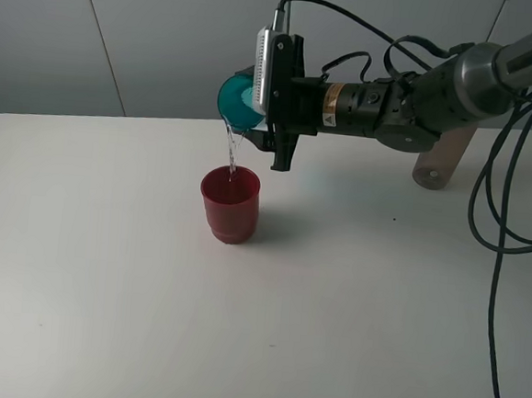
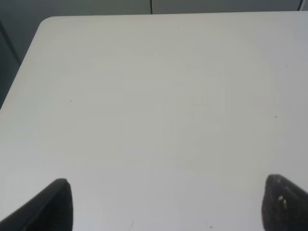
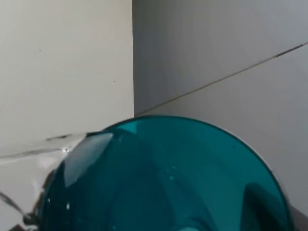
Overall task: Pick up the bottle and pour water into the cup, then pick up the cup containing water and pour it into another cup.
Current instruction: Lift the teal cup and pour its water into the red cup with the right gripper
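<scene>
My right gripper [image 1: 271,116] is shut on the teal cup [image 1: 240,103] and holds it tipped on its side above the dark red cup [image 1: 229,205]. A thin stream of water [image 1: 231,150] runs from the teal cup's rim down into the red cup, which stands upright on the white table [image 1: 104,269]. The right wrist view is filled by the teal cup [image 3: 163,178], with water spilling at its rim. In the left wrist view my left gripper [image 2: 166,207] is open and empty, its two dark fingertips [image 2: 53,204] wide apart over bare table. The bottle is out of view.
The right arm [image 1: 412,104] reaches in from the right with black cables [image 1: 503,227] hanging beside it. A wooden bracket [image 1: 439,167] stands at the back right. A grey wall runs behind the table.
</scene>
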